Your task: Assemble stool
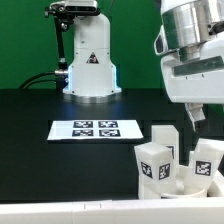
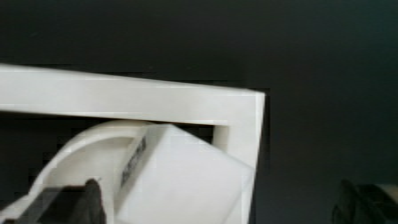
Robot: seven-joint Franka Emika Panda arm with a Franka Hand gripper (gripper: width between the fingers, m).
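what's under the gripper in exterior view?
Below the gripper stand white tagged stool legs, clustered at the table's near edge. A white rail partly hides the round seat they stand in.

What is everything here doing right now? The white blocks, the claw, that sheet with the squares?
Claw: hangs above the legs, holding nothing; open.
Legs: standing in the round seat by the white frame.
Marker board: lying flat on the table.
Seat: partly in view.
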